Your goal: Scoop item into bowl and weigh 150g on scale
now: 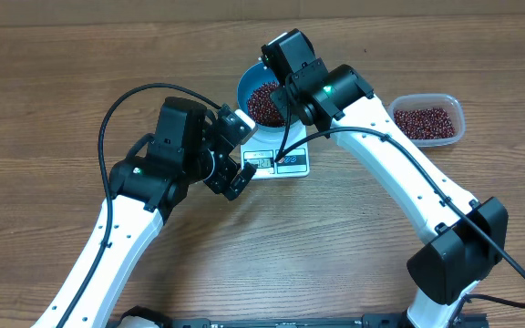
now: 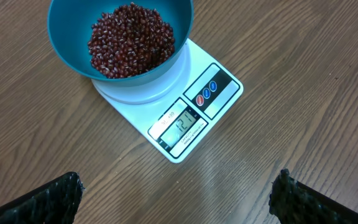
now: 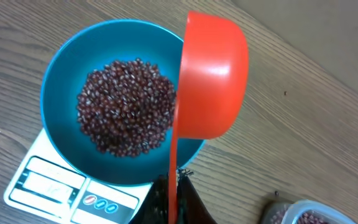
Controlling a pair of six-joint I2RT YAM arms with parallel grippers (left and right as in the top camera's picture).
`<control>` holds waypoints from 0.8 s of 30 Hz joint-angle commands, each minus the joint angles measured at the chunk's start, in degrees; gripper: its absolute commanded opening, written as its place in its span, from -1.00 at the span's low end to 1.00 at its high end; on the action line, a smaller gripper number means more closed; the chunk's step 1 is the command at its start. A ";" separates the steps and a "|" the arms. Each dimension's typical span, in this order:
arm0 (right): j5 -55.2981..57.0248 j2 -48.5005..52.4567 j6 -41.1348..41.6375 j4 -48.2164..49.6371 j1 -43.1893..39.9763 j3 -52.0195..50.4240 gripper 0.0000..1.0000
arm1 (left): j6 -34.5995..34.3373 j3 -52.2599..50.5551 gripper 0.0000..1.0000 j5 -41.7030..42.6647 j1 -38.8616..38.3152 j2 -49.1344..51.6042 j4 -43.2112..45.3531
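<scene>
Beans in bowl on scale, ahead of wide-open left hand; right hand clamped on orange scoop, tipped over bowl rim.

A clear plastic tub sits on the wooden table; an orange scoop is tipped sideways.

Blue bowl of beans on the white scale.
The deep bowl sits upright on the scale's round platform, covering its far end. A loose heap of small dark red-brown beans fills the light blue bottom. The scale's display lies along the near edge.
</scene>
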 commanded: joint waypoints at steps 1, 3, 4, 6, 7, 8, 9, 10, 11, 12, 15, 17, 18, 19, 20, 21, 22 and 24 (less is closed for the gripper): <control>-3.74 -3.02 0.26 0.61 -1.18 1.77 -0.93 | -0.55 -0.13 0.99 0.26 -0.39 0.22 0.20; -5.75 -3.54 1.70 0.37 -2.54 1.77 -0.93 | -0.55 -0.13 0.99 0.26 -0.39 0.22 0.20; -6.93 -3.78 1.73 0.15 -3.32 1.77 -0.93 | -0.55 -0.13 0.99 0.26 -0.39 0.22 0.20; -9.53 -4.66 1.97 -0.39 -5.22 1.77 -0.93 | -0.55 -0.13 0.99 0.26 -0.39 0.22 0.20; -10.80 -5.40 2.47 -0.87 -6.67 1.77 -0.93 | -0.55 -0.13 0.99 0.26 -0.39 0.22 0.20; -11.69 -6.01 2.84 -1.36 -7.87 1.77 -0.93 | -0.55 -0.13 0.99 0.26 -0.39 0.22 0.20; -12.87 -6.93 2.84 -2.05 -9.42 1.77 -0.93 | -0.55 -0.13 0.99 0.26 -0.39 0.22 0.20; -13.86 -7.72 2.86 -2.67 -10.78 1.77 -0.93 | -0.55 -0.13 0.99 0.26 -0.39 0.22 0.20; -15.10 -8.76 2.97 -3.34 -12.50 1.77 -0.93 | -0.55 -0.13 0.99 0.26 -0.39 0.22 0.20; -16.15 -9.62 3.02 -3.87 -13.97 1.77 -0.93 | -0.55 -0.13 0.99 0.26 -0.39 0.22 0.20; -19.93 -12.26 3.04 -5.46 -19.21 1.77 -0.93 | -0.55 -0.13 0.99 0.26 -0.39 0.22 0.20; -22.51 -13.73 3.04 -6.84 -23.67 1.77 -0.93 | -0.55 -0.13 0.99 0.26 -0.39 0.22 0.20; -23.52 -14.14 3.04 -7.54 -25.55 1.77 -0.93 | -0.55 -0.13 0.99 0.26 -0.39 0.22 0.20; -24.74 -14.36 2.99 -8.48 -27.67 1.77 -0.93 | -0.55 -0.13 0.99 0.26 -0.39 0.22 0.20; -26.69 -14.38 2.86 -10.03 -30.64 1.77 -0.93 | -0.55 -0.13 0.99 0.26 -0.39 0.22 0.20; -27.74 -14.38 2.75 -10.91 -32.17 1.75 -0.93 | -0.55 -0.13 0.99 0.26 -0.39 0.22 0.20; -28.89 -14.29 2.71 -11.85 -34.01 1.66 -0.93 | -0.55 -0.13 0.99 0.26 -0.39 0.22 0.20; -30.77 -14.27 2.21 -13.20 -36.94 1.66 -0.93 | -0.55 -0.13 0.99 0.26 -0.39 0.22 0.20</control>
